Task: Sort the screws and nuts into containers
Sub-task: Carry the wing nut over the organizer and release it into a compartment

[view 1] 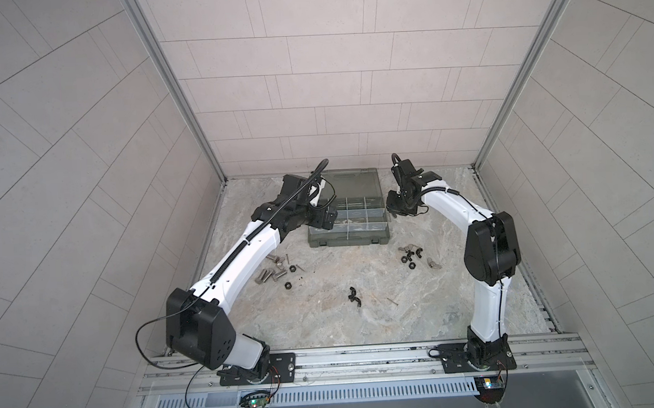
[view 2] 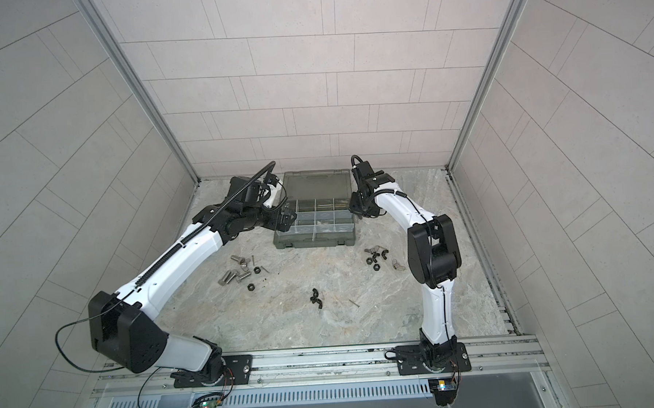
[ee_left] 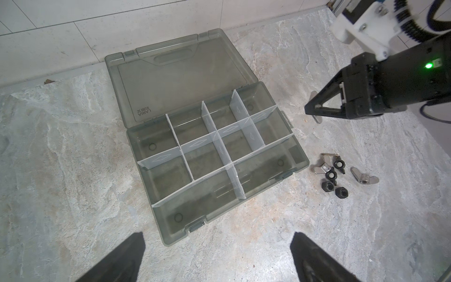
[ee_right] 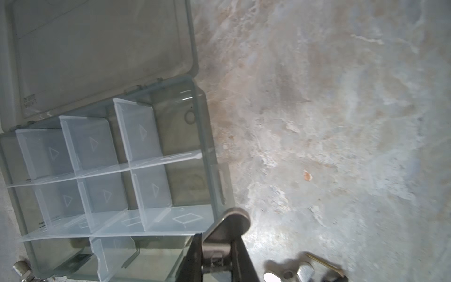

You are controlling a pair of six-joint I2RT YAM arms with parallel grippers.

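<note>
Silver metal is glinting between the fingers of the right gripper (ee_right: 218,244). It is pinching a silver wing nut (ee_right: 227,227) by its middle, jaws drawn narrow around it, and one rounded ear is sticking out past the fingertips. Just beside this gripper the organizer case (ee_right: 210,136) is lying with its side wall nearest. The held nut is hanging outside that wall, over the table (ee_right: 341,122) rather than over any of the compartments (ee_right: 151,190). The lid (view 1: 349,183) is lying folded back flat, just beyond both grippers.

Across the case, the left gripper (ee_left: 218,235) is hovering above the case's left part, fingers spread wide and holding nothing.

A little behind the right gripper, towards its arm's base, the nuts (ee_left: 329,175) are sitting in a tight cluster of black hex rings and black and silver wing nuts. A brass-coloured screw (ee_left: 329,154) is lying at the cluster's gripper-side edge, and a second silver wing nut (ee_left: 363,175) is resting just apart.

Behind the left gripper, beside its forearm, the screws (view 1: 275,273) are lying scattered. They are stubby silver bolts, with two black hex rings and thin dark screws among them.

Well apart from both grippers, at mid-table, two black wing nuts (view 1: 354,292) are sitting together, with a lone thin screw (view 1: 392,301) near them.
</note>
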